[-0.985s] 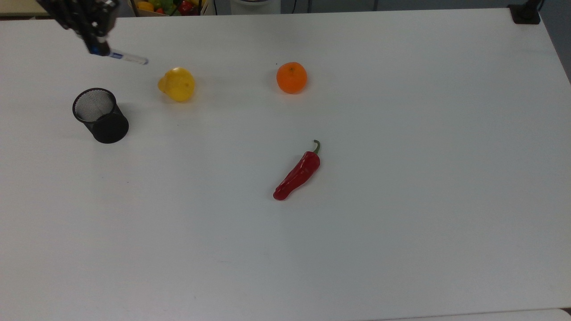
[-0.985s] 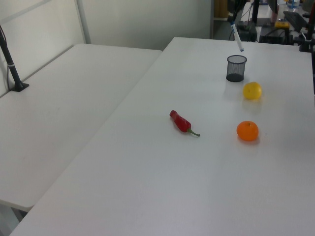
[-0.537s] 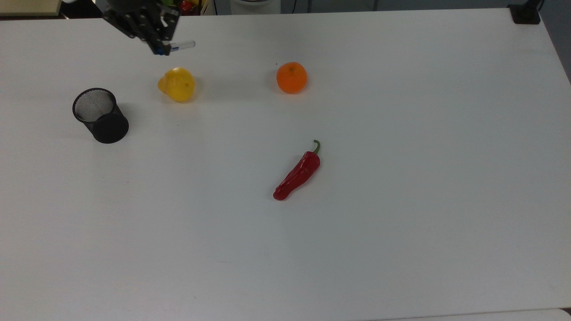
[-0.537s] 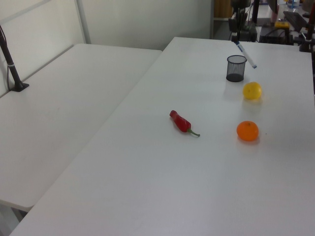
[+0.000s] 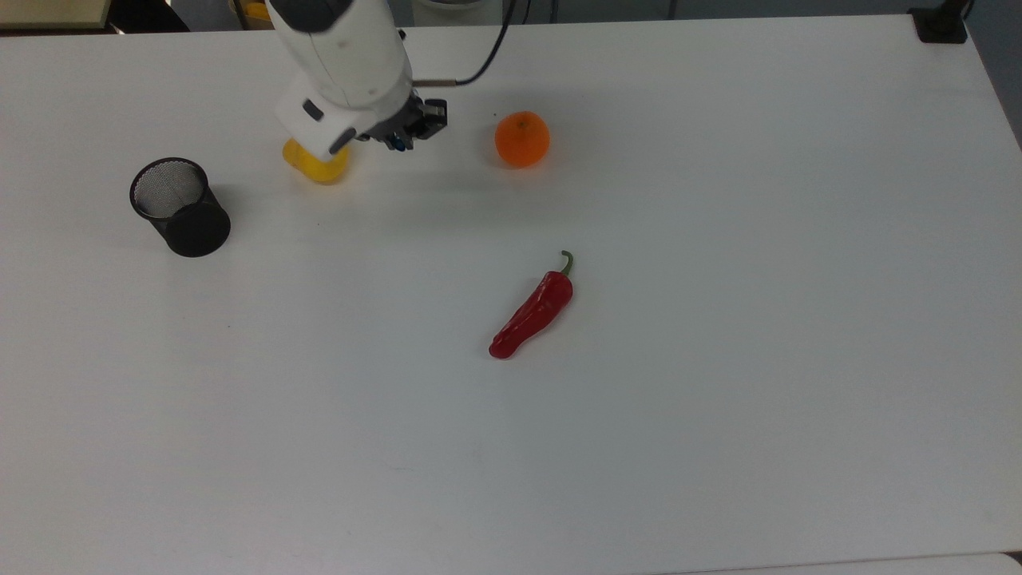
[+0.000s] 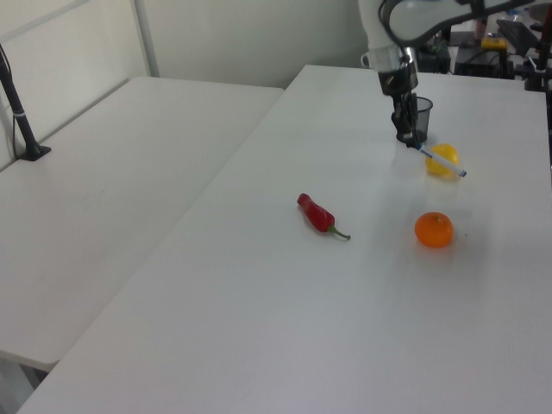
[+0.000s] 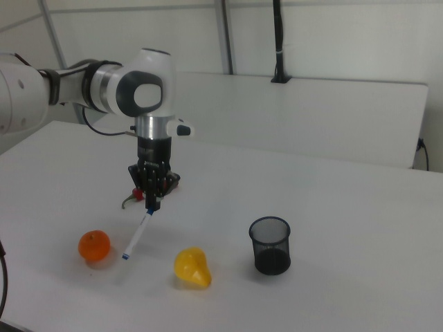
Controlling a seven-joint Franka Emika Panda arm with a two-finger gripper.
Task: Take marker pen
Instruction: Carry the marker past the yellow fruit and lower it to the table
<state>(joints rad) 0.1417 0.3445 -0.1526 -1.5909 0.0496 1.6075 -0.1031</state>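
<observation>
The marker pen (image 7: 138,236) hangs slanted in the air, its blue cap clamped in the pincer (image 7: 150,200), above the desk (image 5: 718,319) between the orange (image 7: 93,245) and the yellow fruit (image 7: 191,268). The taking looks done; this is the carry. Next, I judge, a short move down to the desk, grip let go.

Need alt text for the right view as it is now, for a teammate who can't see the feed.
The gripper holds a white marker pen hanging at a slant above a white table, between an orange and a yellow lemon. A black mesh cup stands upright at the right view's right.
</observation>
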